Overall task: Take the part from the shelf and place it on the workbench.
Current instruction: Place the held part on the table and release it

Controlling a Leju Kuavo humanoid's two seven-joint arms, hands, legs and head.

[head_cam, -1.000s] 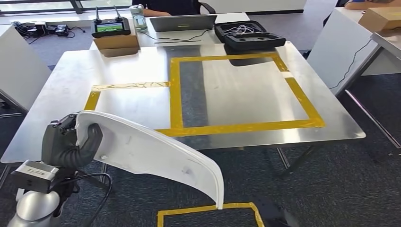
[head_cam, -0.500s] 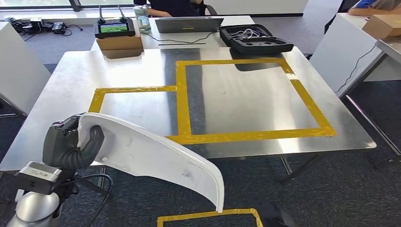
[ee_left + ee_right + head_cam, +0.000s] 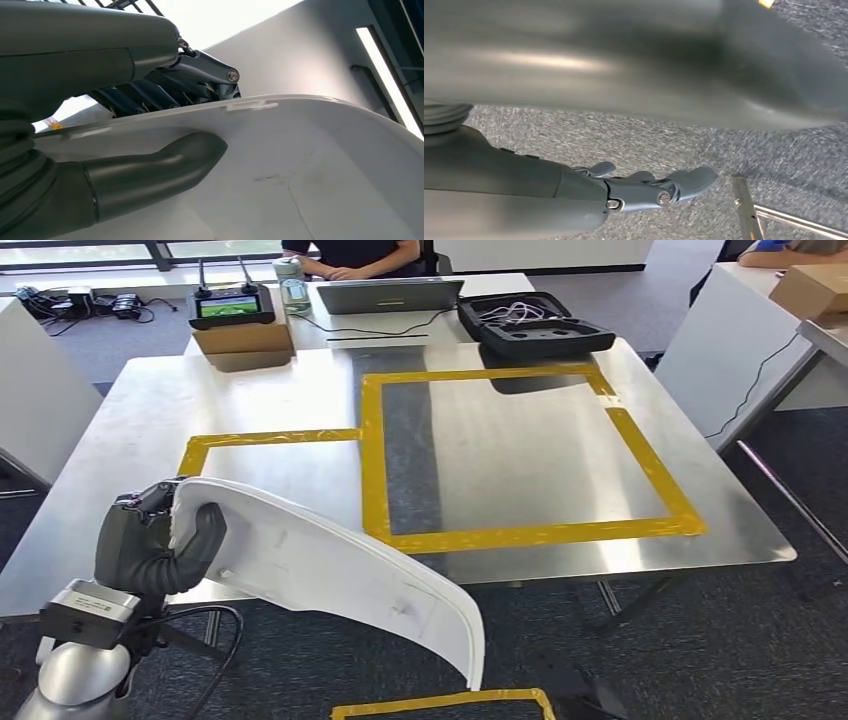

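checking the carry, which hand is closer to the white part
Left. The left hand grips the white part at its end. The right hand hangs over the carpet, holding nothing.

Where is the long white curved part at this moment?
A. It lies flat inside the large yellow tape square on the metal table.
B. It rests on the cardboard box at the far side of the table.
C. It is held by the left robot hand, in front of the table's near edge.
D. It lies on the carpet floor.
C: the left robot hand grips one end of the white curved part, thumb on its face; it is not set on the metal table.
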